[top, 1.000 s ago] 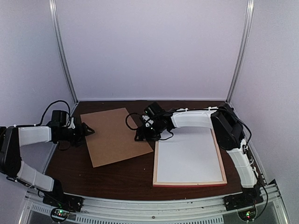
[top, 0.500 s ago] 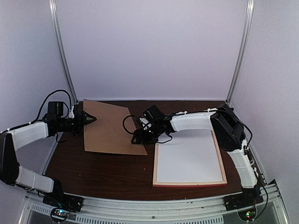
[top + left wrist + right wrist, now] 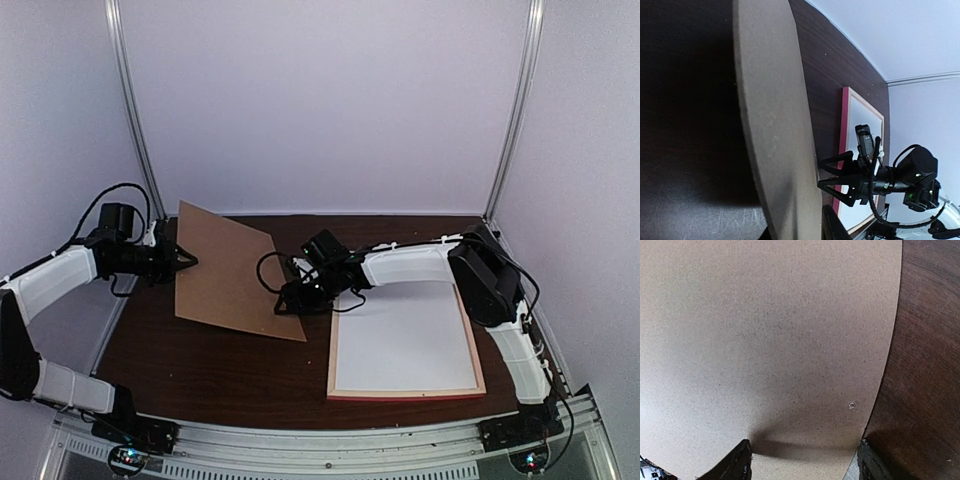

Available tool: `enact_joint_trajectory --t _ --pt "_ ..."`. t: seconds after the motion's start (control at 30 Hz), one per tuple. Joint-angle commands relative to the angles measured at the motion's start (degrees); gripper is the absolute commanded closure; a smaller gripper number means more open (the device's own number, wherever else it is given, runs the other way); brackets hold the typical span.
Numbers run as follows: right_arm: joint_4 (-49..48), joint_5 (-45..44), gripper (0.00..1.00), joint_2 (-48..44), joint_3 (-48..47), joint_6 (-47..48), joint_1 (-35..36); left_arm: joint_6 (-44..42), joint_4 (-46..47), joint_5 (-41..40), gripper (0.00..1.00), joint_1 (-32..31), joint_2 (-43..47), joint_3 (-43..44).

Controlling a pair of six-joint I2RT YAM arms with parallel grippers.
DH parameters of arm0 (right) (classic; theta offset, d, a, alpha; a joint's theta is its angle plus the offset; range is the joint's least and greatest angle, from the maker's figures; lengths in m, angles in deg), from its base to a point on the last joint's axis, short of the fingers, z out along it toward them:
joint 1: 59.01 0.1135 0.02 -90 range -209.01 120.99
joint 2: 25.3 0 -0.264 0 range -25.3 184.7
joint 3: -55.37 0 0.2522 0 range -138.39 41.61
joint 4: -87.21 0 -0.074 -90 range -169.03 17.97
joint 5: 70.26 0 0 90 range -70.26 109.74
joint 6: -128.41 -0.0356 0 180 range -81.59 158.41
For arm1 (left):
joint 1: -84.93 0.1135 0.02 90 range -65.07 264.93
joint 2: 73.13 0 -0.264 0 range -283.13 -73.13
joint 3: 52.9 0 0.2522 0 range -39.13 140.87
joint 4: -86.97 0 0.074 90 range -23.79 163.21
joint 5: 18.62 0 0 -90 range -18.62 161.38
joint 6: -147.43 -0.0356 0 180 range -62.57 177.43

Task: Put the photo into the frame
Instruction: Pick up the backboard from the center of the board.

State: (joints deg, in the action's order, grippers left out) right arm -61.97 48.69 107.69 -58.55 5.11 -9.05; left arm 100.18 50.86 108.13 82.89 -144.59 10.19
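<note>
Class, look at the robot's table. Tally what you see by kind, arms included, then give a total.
Robot arms: 2 (left arm, right arm)
Brown board: 1
Picture frame: 1
White sheet inside the frame: 1
Total: 5

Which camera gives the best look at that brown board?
The top external view: it shows the whole brown board, tilted with one edge raised off the table. The left wrist view sees it nearly edge-on, as a narrow strip; the right wrist view shows only a close-up patch of its surface.
</note>
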Motion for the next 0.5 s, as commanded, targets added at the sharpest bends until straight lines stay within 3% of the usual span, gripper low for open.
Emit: enact_joint_trajectory --t 0.0,0.27,0.47 --pt "3.8 1.8 0.29 0.7 1.3 -0.5 1.3 -3.1 -3.5 -1.1 0.8 -0.5 0.0 3.5" --pt "4.7 1.4 0.28 -2.2 2.8 0.5 1.2 -8.3 -12.3 -3.8 0.99 -0.6 -0.1 9.0" --pt "6.8 0.7 0.27 -5.9 4.0 2.4 1.1 -12.5 -21.6 -4.4 1.0 -0.6 0.4 16.0"
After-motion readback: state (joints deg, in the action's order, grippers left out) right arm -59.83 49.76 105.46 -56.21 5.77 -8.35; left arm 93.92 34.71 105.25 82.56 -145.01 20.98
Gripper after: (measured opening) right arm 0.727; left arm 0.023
